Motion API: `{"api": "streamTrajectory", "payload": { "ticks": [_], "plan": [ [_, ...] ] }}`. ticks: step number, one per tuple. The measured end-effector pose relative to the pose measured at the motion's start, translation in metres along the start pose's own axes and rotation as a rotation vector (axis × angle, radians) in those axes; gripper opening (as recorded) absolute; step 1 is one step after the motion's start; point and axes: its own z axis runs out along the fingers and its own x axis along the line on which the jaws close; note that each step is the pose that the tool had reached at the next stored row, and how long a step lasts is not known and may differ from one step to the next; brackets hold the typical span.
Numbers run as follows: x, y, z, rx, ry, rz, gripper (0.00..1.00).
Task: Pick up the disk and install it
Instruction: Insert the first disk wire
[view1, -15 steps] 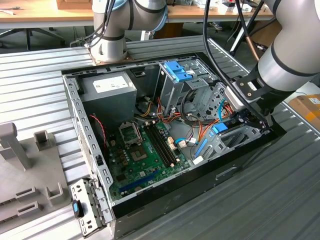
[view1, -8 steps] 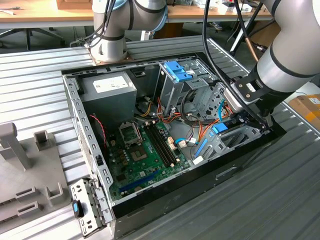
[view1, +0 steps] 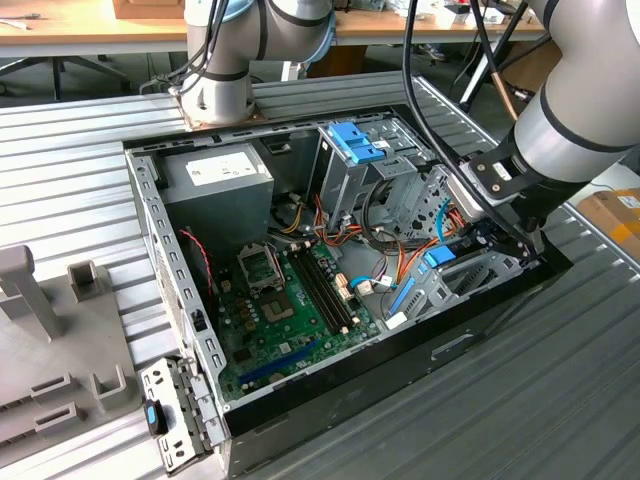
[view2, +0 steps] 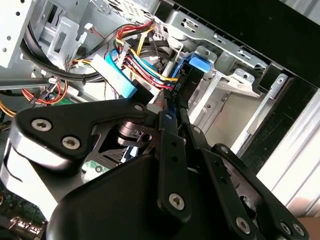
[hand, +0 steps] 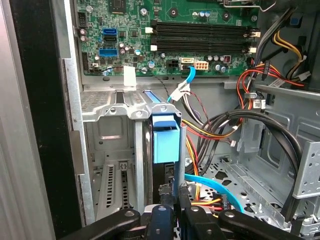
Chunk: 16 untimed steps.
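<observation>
The black gripper (hand: 172, 200) pinched the blue-railed grey metal disk (hand: 165, 142) edge-on, seating it in the open computer case's (view1: 330, 385) corner bay.

I see a green motherboard (view1: 290, 300), a bright blue latch (view1: 355, 140) at upper centre, red, yellow and orange wires (hand: 260, 82), and a black gripper (hand: 172, 200).

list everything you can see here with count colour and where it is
computer case: 1, grey and black, lying open on the ribbed table
table: 1, grey
motherboard: 1, green, on the case floor
power supply: 1, grey, far corner
upright cage: 1, grey, blue latch on top
disk: 1, blue end showing, standing in the drive bay by the case's edge
cables: many, red, yellow, black, blue
arm: 1, grey
gripper: 1, black, at the disk's end
</observation>
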Motion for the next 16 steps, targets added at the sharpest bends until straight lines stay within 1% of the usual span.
{"api": "streamTrajectory", "payload": {
  "ticks": [2,6,7,12,16],
  "plan": [
    [-0.0018,0.0001,0.0004,0.0000,0.0000,0.000,0.16],
    [-0.0019,-0.0026,0.0018,0.0001,0.0004,0.000,0.16],
    [-0.0018,-0.0023,0.0027,0.0001,-0.0002,0.001,0.16],
    [-0.0016,-0.0021,0.0032,0.0001,0.0002,0.001,0.16],
    [-0.0011,-0.0014,0.0056,0.0001,0.0003,0.001,0.16]
  ]
}}
